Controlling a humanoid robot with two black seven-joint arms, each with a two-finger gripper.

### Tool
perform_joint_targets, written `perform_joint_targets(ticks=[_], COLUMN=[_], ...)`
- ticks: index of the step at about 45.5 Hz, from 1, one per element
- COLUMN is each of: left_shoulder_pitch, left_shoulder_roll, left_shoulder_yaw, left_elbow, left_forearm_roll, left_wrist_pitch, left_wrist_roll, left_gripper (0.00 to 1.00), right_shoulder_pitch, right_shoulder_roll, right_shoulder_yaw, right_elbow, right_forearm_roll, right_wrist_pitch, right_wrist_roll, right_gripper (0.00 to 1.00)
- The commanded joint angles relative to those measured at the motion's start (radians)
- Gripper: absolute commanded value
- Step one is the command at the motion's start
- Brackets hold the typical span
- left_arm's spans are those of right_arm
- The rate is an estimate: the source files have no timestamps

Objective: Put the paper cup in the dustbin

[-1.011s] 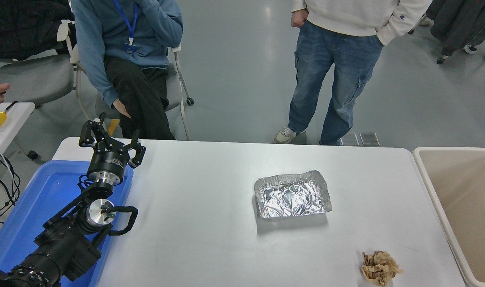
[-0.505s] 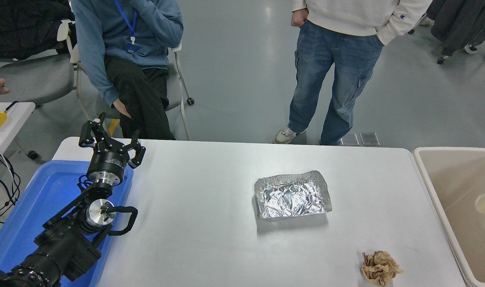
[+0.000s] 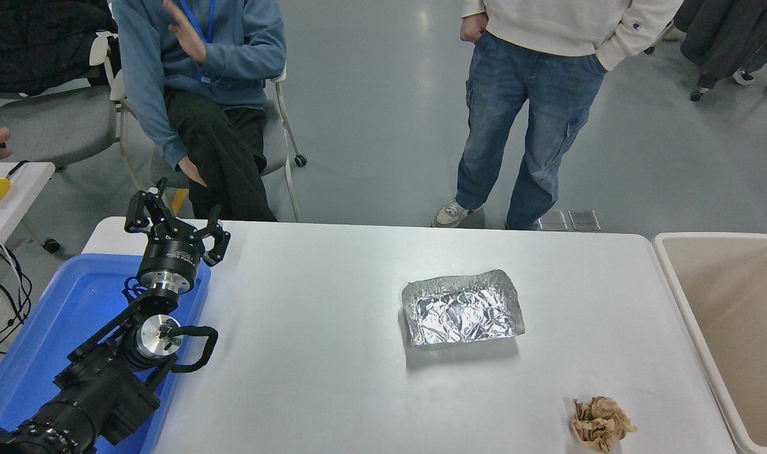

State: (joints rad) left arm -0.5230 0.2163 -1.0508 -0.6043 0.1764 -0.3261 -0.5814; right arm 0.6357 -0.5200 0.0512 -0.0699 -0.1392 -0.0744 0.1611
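Observation:
The beige dustbin (image 3: pixel 686 287) stands at the table's right end, its inside showing bare beige walls. The paper cup is out of view. My left gripper (image 3: pixel 176 217) is open and empty, parked at the lower left above the blue tray's far corner. My right arm and gripper are out of the picture.
A silver foil tray (image 3: pixel 462 308) sits mid-table. A crumpled brown paper ball (image 3: pixel 600 422) lies near the front right. A blue plastic tray (image 3: pixel 55 315) sits at the left under my left arm. One person sits and another stands beyond the far edge.
Half a second ago the paper cup showed inside the dustbin at the right edge; now it is gone from sight. The seated person has raised a hand.

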Motion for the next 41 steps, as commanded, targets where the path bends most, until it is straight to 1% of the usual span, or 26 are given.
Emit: perform_joint_targets(ticks=[1, 9, 18, 26, 29, 33, 41], left_shoulder_pitch=[0.000, 0.000, 0.000, -0.002, 0.000, 0.000, 0.000], left_shoulder_roll=[0.000, 0.000, 0.000, 0.000, 0.000, 0.000, 0.000], left_shoulder_yaw=[0.000, 0.000, 0.000, 0.000, 0.000, 0.000, 0.000], left_elbow=[0.000, 0.000, 0.000, 0.000, 0.000, 0.000, 0.000], left_forearm_roll=[0.000, 0.000, 0.000, 0.000, 0.000, 0.000, 0.000], left_wrist_pitch=[0.001, -0.001, 0.001, 0.001, -0.001, -0.001, -0.001], left_wrist_roll=[0.000, 0.000, 0.000, 0.000, 0.000, 0.000, 0.000], left_gripper=[1.00, 1.00, 1.00, 1.00, 1.00, 1.00, 1.00], right_shoulder_pitch=[0.041, 0.173, 0.240, 0.262, 0.274, 0.251, 0.233], right_shoulder_roll=[-0.018, -0.035, -0.078, -0.078, -0.080, -0.104, -0.114], right_shoulder_yaw=[0.055, 0.128, 0.243, 0.318, 0.363, 0.423, 0.460], right_elbow=[0.002, 0.002, 0.004, 0.013, 0.079, 0.208, 0.357], right_forearm_roll=[0.061, 0.136, 0.211, 0.225, 0.225, 0.211, 0.208], right_wrist_pitch=[0.047, 0.129, 0.208, 0.254, 0.268, 0.257, 0.260], right_wrist_roll=[0.000, 0.000, -0.002, -0.002, -0.003, -0.002, 0.008], right_gripper=[1.00, 1.00, 1.00, 1.00, 1.00, 1.00, 1.00])
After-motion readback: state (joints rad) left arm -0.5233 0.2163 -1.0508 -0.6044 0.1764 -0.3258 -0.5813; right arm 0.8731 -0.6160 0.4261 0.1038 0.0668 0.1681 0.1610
